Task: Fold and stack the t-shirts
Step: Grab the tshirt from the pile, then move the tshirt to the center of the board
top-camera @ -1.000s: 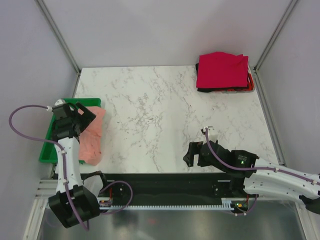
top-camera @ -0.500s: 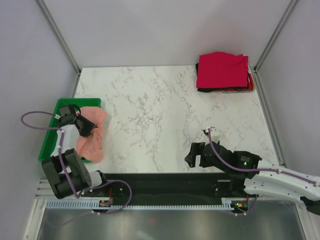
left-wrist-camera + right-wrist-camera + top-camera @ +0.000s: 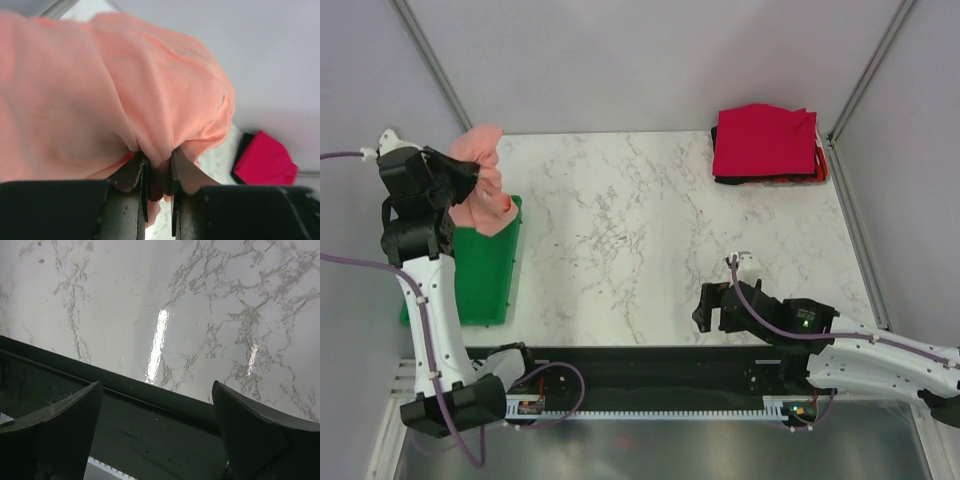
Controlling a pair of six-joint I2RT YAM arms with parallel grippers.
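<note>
Salmon-pink t-shirt (image 3: 490, 200), partly hidden, in left jaws

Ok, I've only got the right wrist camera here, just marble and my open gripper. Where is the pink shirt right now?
Observer: The left gripper is shut on the pink shirt, which hangs bunched in the air above the green tray at the left edge of the table.
Operator: And is there a stack anywhere?
Observer: Yes, a stack of folded shirts, red on top, sits in the far right corner.
Operator: Is my gripper close to it?
Observer: No. The right gripper is low by the near edge, with open marble between it and the stack.
</note>
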